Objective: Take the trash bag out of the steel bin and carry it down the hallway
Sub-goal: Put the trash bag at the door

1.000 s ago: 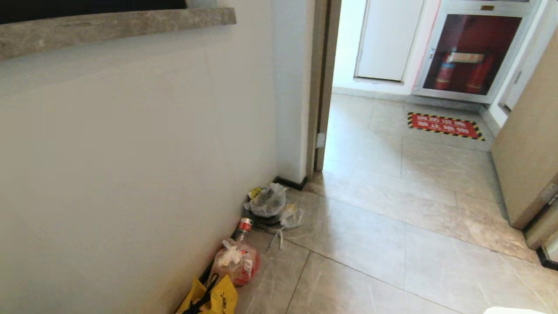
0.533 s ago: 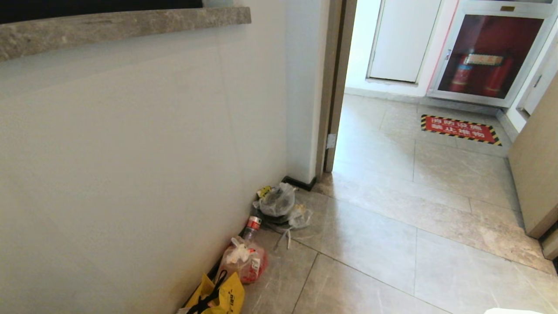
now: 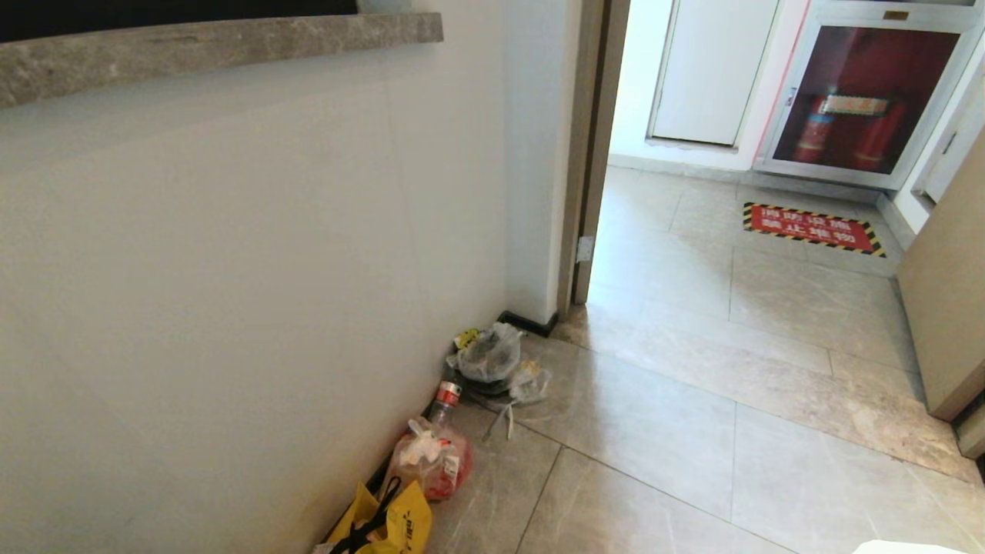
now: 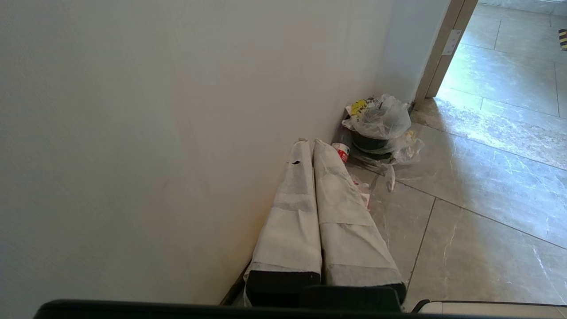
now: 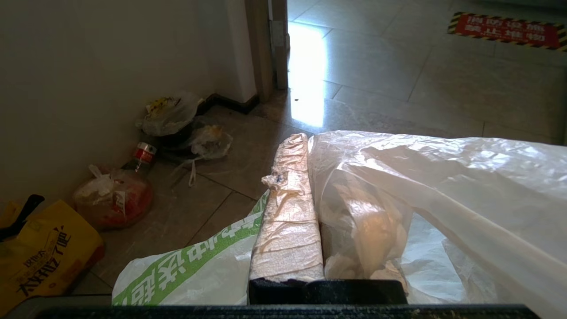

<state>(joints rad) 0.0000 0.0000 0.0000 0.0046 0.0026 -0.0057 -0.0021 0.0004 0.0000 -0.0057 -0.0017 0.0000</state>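
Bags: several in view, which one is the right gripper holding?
The white trash bag, pinched in the right gripper. The yellow bag, red-filled bag and clear bag lie against the wall.

Daylight pours through the far doorway [image 3: 662, 192] on the right, washing out a patch of floor. The floor [image 3: 692, 431] shows soft glare there. The left wall [image 3: 231, 269] is dimmer, shading toward the near corner. Focus is sharp.
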